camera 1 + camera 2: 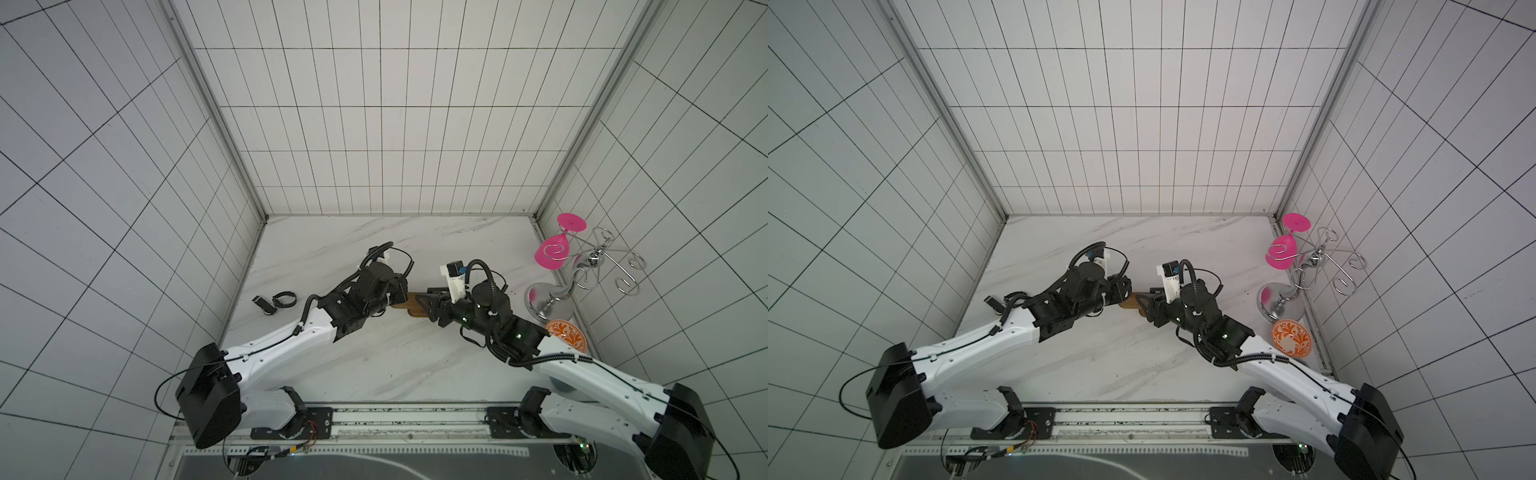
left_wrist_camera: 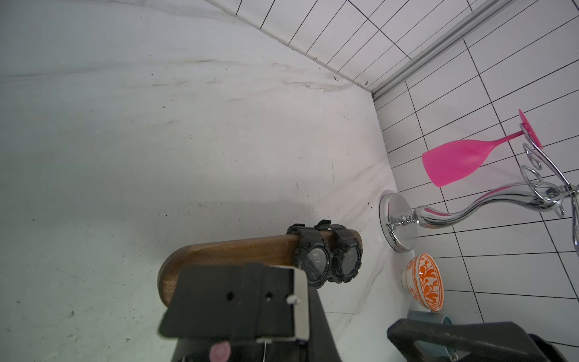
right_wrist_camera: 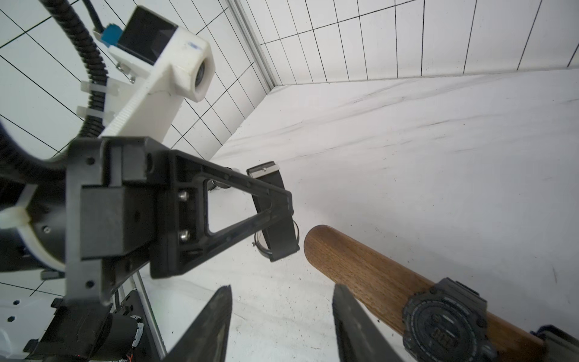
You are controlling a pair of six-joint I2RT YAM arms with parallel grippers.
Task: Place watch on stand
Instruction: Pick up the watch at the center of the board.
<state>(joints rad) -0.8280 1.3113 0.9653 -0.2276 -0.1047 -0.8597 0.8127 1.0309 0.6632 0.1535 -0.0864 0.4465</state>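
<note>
Bright even light, soft shadows, warped edges

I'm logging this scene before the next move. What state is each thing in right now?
left end effector: shut on held watch
right end effector: open, empty
held watch: off the stand, near its bare end
stand: standing on table, carrying two watches
loose watch: lying on table
pink glass: hanging upside down on wire rack
bowl: upright, empty

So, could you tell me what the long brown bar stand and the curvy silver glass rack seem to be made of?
Long brown bar stand: wood with a smooth satin finish; grain lines show. Curvy silver glass rack: apparently polished chromed metal; its stem mirrors the pink goblet.
</note>
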